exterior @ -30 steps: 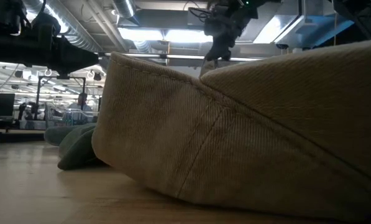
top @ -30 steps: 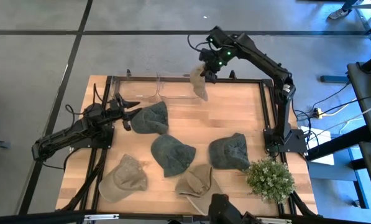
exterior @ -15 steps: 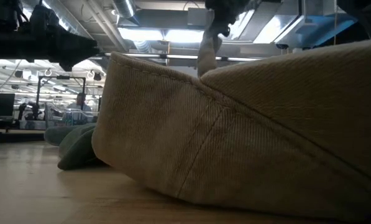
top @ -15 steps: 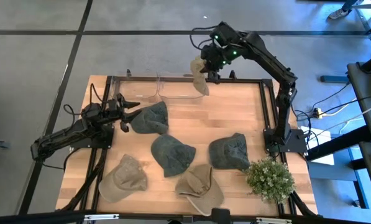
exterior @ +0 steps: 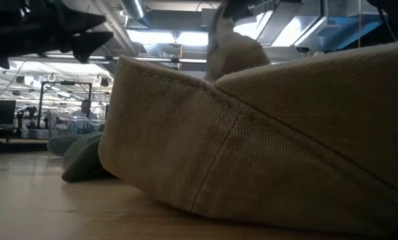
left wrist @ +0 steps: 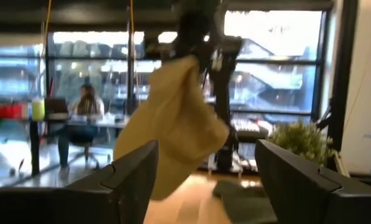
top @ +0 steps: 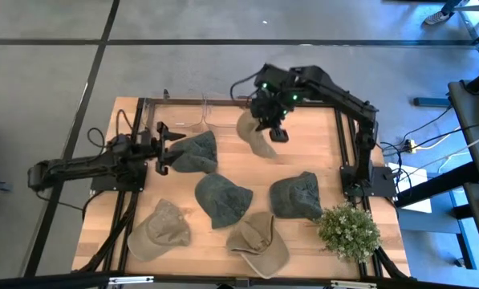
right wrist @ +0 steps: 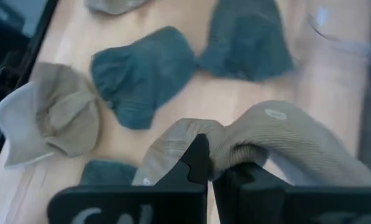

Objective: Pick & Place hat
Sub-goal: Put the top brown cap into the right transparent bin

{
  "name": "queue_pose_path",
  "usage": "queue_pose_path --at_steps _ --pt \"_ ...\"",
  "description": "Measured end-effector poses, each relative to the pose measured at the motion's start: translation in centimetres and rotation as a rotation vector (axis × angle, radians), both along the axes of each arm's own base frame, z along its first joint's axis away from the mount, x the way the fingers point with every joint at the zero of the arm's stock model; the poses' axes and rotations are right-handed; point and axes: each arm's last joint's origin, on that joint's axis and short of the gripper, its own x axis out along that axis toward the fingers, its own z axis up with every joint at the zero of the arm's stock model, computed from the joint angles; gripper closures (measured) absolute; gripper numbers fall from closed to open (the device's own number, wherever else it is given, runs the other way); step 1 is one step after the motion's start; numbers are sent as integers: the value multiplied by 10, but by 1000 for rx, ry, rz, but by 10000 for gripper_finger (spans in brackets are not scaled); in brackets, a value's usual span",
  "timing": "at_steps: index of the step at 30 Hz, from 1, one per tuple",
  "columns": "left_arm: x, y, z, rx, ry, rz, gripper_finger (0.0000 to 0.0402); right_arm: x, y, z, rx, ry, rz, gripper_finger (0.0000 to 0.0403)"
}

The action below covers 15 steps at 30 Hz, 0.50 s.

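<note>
My right gripper hangs over the far middle of the table, shut on a tan hat. The left wrist view shows that hat dangling in the air. My left gripper stands open at the table's left side, just left of a dark green hat that lies flat on the wood; nothing is between its fingers. More hats lie on the table: green ones and tan ones. My right gripper pinches a bunched fold of the tan hat's cloth between its two fingers. The fingers come from above, slanting down. The hat hangs slack below them, clear of the table.
Two clear bins stand at the far edge. A small green plant sits at the near right corner. A dark frame runs round the table. In the low view a tan hat fills the foreground.
My right gripper has carried the tan hat from above the clear bins at the far edge toward the near side, out over the wood; the hat has swung and turned below it. My left gripper has tipped upward.
</note>
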Motion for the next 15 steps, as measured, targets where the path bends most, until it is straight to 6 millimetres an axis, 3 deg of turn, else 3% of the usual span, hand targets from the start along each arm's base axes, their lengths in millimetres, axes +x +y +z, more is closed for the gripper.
queue_pose_path --at_steps 6,15 --pt "29 0 15 -19 119 -29 119 11 34 -2 -11 -15 112 395" --pt "90 0 53 92 220 -67 116 30 77 -18 70 30 264 395"
